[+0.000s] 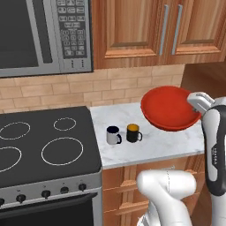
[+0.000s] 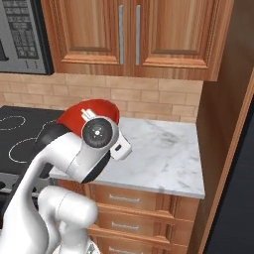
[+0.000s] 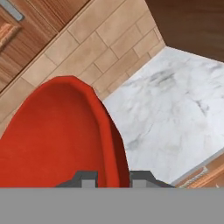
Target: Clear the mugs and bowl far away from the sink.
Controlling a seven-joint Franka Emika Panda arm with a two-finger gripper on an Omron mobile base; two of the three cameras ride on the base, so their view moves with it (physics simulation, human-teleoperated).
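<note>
We have the red bowl (image 1: 170, 114) pinched by its rim in the tool (image 3: 113, 180), jaws narrow, one tip inside the rim and one outside. The bowl hangs tilted above the marble tabletop (image 1: 145, 148), to the right of both mugs: the white-grey mug (image 1: 113, 135) and the black mug (image 1: 133, 133). Bare tabletop lies right of the bowl.

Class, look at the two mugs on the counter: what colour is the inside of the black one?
Orange-yellow inside the black mug, clearest in the left base view.
</note>
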